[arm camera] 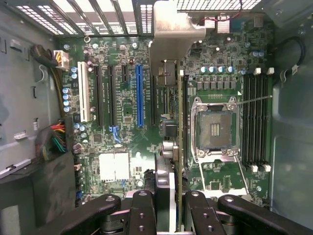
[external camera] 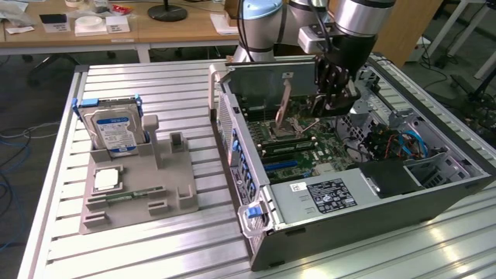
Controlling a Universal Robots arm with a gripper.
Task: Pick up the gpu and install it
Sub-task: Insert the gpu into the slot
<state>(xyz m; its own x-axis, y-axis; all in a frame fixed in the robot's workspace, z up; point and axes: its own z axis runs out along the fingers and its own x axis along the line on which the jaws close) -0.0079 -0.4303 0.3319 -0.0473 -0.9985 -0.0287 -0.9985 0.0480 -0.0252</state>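
GPU (arm camera: pixel 179 147) is clamped edge-on in the claw (arm camera: pixel 171 205) and hangs inside the open computer case (external camera: pixel 434 192), above the motherboard (arm camera: pixel 122 142). In the wrist view the card shows as a thin vertical strip running from between the fingers (arm camera: pixel 142 210) up toward its metal bracket (arm camera: pixel 171 29) at 12 o'clock. In the exterior view the GPU (external camera: pixel 284 102) appears as a reddish-brown sliver, tilted a little, at about 9 o'clock of the claw (external camera: pixel 329 107).

Claw state: narrow, closed on the upper edge of the card, fingers pressed to both faces.

Where it sits: card edge lies just beside the empty CPU socket (arm camera: pixel 215 129), between that socket and the bank of expansion slots. The long blue slot (arm camera: pixel 139 95) stands near, at 9 o'clock of the card in the wrist view. Card does not yet look seated; whether its connector touches any slot I cannot tell.

Judgement on doing the step well: hold the card square to the board, connector edge parallel to the chosen slot, bracket lined up with the rear opening of the case. The lean seen from outside should be taken out before any push down. Press straight and evenly, so neither end rides up. Keep clear of the socket lever and the memory slots (arm camera: pixel 257 120) at 3 o'clock.

Elsewhere: hard drive (external camera: pixel 112 131) and memory stick (external camera: pixel 136 195) rest in the grey fixture (external camera: pixel 174 186) on the desk (external camera: pixel 171 244), well apart from the case.
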